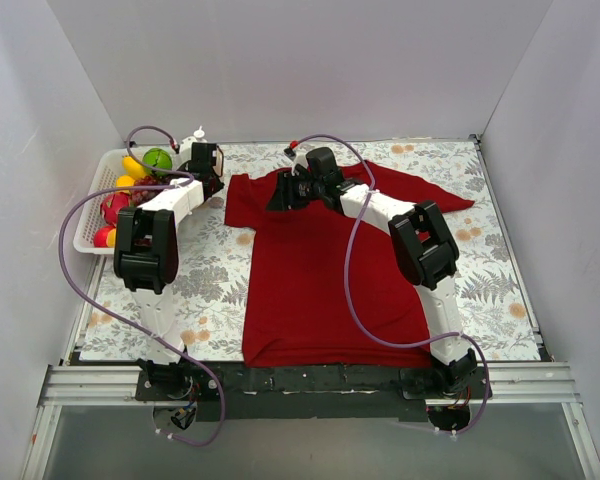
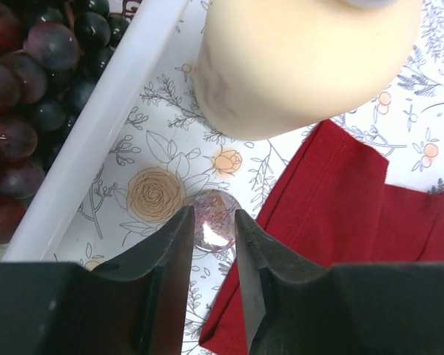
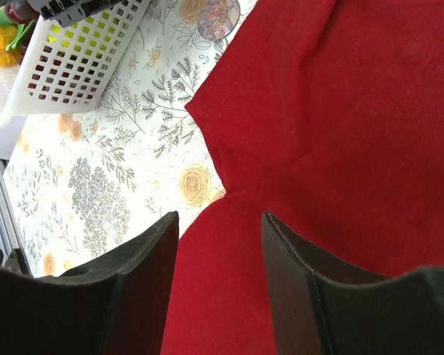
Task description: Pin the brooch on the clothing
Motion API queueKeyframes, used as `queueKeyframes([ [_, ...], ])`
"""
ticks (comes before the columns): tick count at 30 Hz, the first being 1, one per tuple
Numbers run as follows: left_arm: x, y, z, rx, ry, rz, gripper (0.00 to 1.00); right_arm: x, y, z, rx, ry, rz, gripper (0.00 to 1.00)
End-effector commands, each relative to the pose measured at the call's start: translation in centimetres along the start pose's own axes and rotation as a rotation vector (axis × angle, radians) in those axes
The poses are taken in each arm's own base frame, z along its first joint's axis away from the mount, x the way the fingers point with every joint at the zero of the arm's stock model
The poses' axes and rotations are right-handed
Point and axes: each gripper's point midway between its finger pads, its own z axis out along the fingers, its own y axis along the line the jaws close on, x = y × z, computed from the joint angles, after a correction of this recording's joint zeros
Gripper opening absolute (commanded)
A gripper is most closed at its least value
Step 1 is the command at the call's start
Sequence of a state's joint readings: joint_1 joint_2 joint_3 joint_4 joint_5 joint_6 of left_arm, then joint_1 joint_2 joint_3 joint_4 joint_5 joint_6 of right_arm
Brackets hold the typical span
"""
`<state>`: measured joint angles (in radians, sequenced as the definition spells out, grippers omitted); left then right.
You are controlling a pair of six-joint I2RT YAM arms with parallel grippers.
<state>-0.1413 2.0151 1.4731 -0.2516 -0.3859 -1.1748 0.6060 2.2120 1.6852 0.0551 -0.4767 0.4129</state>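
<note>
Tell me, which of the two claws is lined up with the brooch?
The left gripper: the brooch shows between its jaws. The right gripper is over the shirt.

1. This is a robot test cell in a lab: plain white panel walls (image 1: 280, 70) box in the table (image 1: 500, 290).
2. The white-and-black left arm (image 1: 145, 250) and right arm (image 1: 425, 245) stand bolted to a silver aluminium rail (image 1: 310, 380).
3. Loose purple cables (image 1: 346, 265) trail from the arms.
</note>
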Motion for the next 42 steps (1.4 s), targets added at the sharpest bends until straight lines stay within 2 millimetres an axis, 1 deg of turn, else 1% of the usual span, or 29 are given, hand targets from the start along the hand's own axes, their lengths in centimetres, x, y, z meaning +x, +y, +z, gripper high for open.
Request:
queueKeyframes([
  [1,-3.0,-1.4,-1.0,0.028,-0.094,-0.001,0.26,-2.0,2.0,-1.5,-0.043,-0.053,-0.051,0.56],
  [2,-2.7,-1.7,-0.8,0.028,-0.091,0.014,0.2,-1.9,1.9,-1.5,-0.042,-0.05,-0.05,0.56],
  [3,-3.0,-1.8,-0.8,0.024,-0.097,0.016,0.15,-1.9,2.0,-1.5,-0.042,-0.05,-0.048,0.56],
  [4,-2.6,-1.8,-0.5,0.017,-0.092,0.023,0.12,-1.8,1.9,-1.5,-0.043,-0.047,-0.048,0.56],
  [5,-2.2,-1.8,-0.2,0.011,-0.085,0.029,0.11,-1.7,1.8,-1.5,-0.041,-0.046,-0.046,0.56],
  [10,-1.4,-1.9,0.3,-0.01,-0.072,0.042,0.12,-1.7,1.8,-1.7,-0.04,-0.048,-0.046,0.56],
  [12,-0.5,-1.6,0.9,-0.025,-0.043,0.052,0.13,-1.5,1.7,-1.8,-0.04,-0.044,-0.043,0.56],
  [14,-0.3,-1.9,1.1,-0.027,-0.036,0.055,0.14,-1.4,1.5,-1.9,-0.037,-0.043,-0.04,0.56],
  [15,0.1,-1.8,1.3,-0.034,-0.024,0.057,0.14,-1.3,1.4,-1.9,-0.038,-0.042,-0.039,0.56],
  [18,0.5,-1.5,1.6,-0.047,-0.015,0.061,0.15,-1.3,1.3,-1.9,-0.04,-0.04,-0.037,0.56],
  [19,0.8,-1.4,1.9,-0.052,-0.007,0.064,0.16,-1.2,1.2,-2.0,-0.039,-0.038,-0.034,0.56],
  [20,0.7,-1.4,2.0,-0.058,-0.01,0.064,0.16,-1.0,1.2,-1.9,-0.038,-0.035,-0.03,0.56],
  [22,1.4,-1.2,2.5,-0.071,0.012,0.076,0.18,-0.9,1.2,-2.0,-0.042,-0.034,-0.029,0.56],
  [23,1.3,-1.3,2.6,-0.072,0.013,0.074,0.19,-0.7,1.1,-2.0,-0.041,-0.031,-0.026,0.56],
  [25,2.0,-1.1,3.0,-0.088,0.036,0.084,0.2,-0.7,1.1,-2.0,-0.042,-0.033,-0.024,0.57],
  [29,2.8,-0.8,3.4,-0.099,0.062,0.095,0.22,-0.3,0.9,-2.1,-0.037,-0.025,-0.017,0.57],
  [31,3.4,-0.6,3.3,-0.104,0.076,0.1,0.23,-0.4,0.8,-2.2,-0.036,-0.026,-0.016,0.56],
  [32,3.3,-0.6,3.1,-0.101,0.075,0.096,0.22,-0.4,0.8,-2.3,-0.035,-0.027,-0.015,0.56],
  [35,3.9,-0.3,2.8,-0.1,0.091,0.086,0.22,-0.4,0.8,-2.5,-0.035,-0.028,-0.014,0.56],
  [36,3.6,-0.4,2.4,-0.093,0.085,0.076,0.22,-0.3,0.8,-2.6,-0.034,-0.027,-0.013,0.56],
  [38,3.9,-0.2,2.2,-0.093,0.095,0.079,0.22,-0.5,0.9,-2.8,-0.034,-0.03,-0.014,0.57],
  [39,3.9,-0.2,2.0,-0.091,0.097,0.079,0.22,-0.2,0.8,-2.8,-0.032,-0.025,-0.011,0.57],
  [42,5.0,0.4,1.5,-0.093,0.122,0.076,0.22,-0.1,0.8,-3.0,-0.032,-0.025,-0.008,0.56],
])
